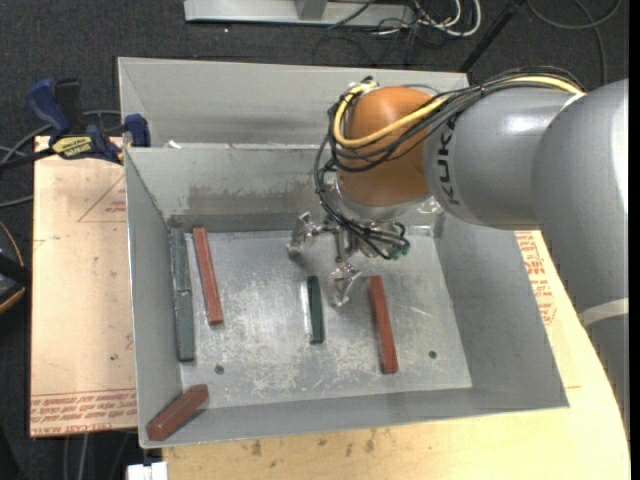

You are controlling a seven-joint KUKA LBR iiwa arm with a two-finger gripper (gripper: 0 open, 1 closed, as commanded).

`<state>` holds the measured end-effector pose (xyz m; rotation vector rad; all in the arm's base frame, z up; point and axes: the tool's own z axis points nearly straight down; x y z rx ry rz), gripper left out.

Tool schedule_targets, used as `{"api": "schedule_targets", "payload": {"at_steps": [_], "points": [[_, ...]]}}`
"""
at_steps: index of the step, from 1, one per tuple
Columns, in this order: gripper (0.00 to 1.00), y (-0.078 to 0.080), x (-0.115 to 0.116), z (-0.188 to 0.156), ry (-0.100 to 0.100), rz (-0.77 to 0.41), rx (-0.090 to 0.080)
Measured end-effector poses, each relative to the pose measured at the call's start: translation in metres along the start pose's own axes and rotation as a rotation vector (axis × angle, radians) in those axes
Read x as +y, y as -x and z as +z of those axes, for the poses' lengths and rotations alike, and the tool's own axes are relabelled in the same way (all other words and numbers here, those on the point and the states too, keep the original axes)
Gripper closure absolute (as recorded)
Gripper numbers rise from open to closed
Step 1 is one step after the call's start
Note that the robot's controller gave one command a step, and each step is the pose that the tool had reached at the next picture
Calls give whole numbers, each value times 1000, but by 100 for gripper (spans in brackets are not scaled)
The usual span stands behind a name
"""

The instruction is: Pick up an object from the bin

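A: Where's the gripper [340, 276]?

B: Low in the bin [260, 353], abt mid-floor, btw the dark green bar [314, 311] and the red-brown bar [382, 325], near their upper ends. Open or closed? Open, the fingers show spread below the orange cover [385, 143]. Nothing visibly held.

A: Risks?

B: Prob. closing in the gap on nothing, or nudging a bar sideways. Both lie flat on the metal and look thin, so an off-centre grip could let one slip or pivot out.

A: How do they look?

B: Slim straight sticks, roughly parallel, apart. Green one's shorter and darker, red one's longer. Two other bars [196, 286] lie close together, by the left wall.
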<state>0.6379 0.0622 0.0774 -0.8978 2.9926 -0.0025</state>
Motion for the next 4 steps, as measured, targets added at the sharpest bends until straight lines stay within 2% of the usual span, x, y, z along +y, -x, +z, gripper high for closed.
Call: {"api": "schedule_targets", "payload": {"at_steps": [1,2,3,4], "points": [[100,-16,21,-4,-6,-364,-6],[100,-16,21,-4,-6,-364,-7],[100,-47,43,-9,9,-406,10],[100,5,20,-146,9,-484,8]]}}
